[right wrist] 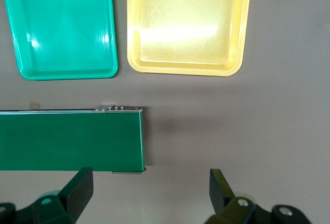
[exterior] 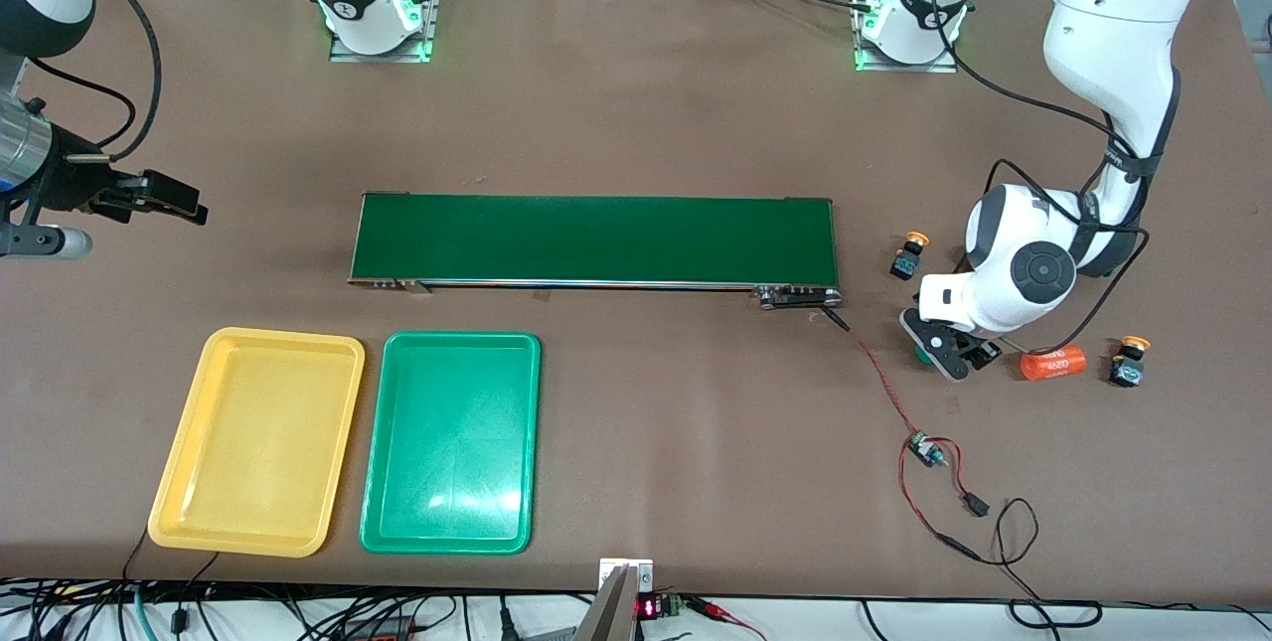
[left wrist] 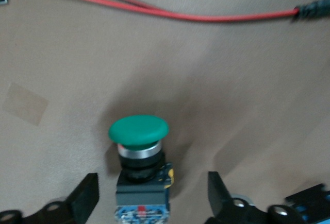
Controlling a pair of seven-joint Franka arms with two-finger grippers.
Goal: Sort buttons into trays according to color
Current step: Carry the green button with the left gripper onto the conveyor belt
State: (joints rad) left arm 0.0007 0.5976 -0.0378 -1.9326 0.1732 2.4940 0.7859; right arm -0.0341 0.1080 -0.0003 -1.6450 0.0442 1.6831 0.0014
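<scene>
A green-capped button (left wrist: 139, 131) lies on its side on the table near the left arm's end, and only a sliver of its cap (exterior: 924, 355) shows under the hand in the front view. My left gripper (left wrist: 152, 188) is down around its black-and-blue body, open, with a gap on each side. Two yellow-capped buttons lie nearby: one (exterior: 909, 258) beside the belt's end, the other (exterior: 1130, 361) past an orange cylinder. The yellow tray (exterior: 260, 440) and green tray (exterior: 452, 442) lie side by side, nearer the front camera than the belt. My right gripper (exterior: 164, 196) waits open over bare table.
The long dark-green conveyor belt (exterior: 596, 239) crosses the table's middle. An orange cylinder (exterior: 1053, 364) lies close beside my left hand. A red wire with a small board (exterior: 924, 447) trails from the belt's end toward the front edge. Both trays (right wrist: 64, 26) (right wrist: 188, 23) hold nothing.
</scene>
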